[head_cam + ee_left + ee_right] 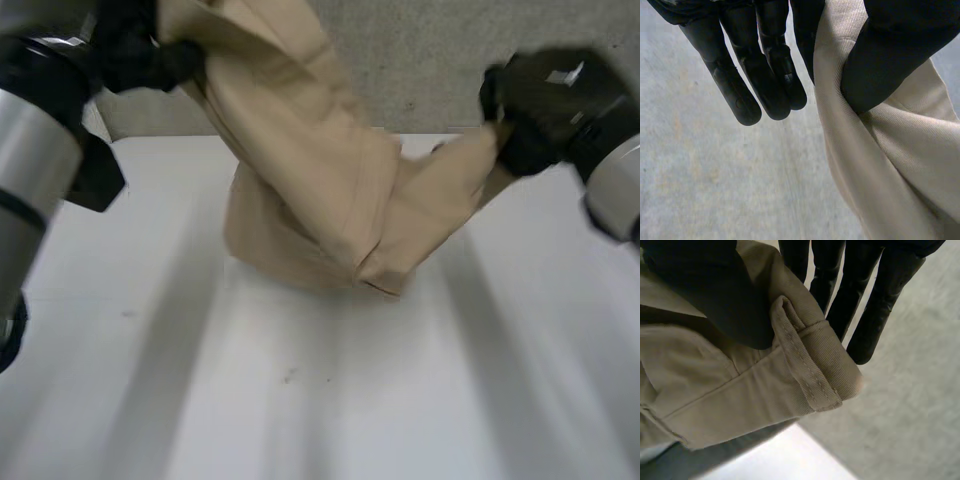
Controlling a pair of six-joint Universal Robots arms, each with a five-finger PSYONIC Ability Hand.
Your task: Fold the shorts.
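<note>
My left hand (150, 58) and right hand (540, 110) are each clamped on the limp beige twill shorts (320, 200). Light, floppy cloth, I judge; the stitched hem (810, 375) should hold best.

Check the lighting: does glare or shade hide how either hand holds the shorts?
Head view: pale and grey bands across the table, no glare, shorts evenly lit. Left wrist view: the left hand is dark, but its thumb pinching the cloth reads clearly. Right wrist view: the right hand is near-black, thumb pressed on the hem, with shade under the fold.
</note>
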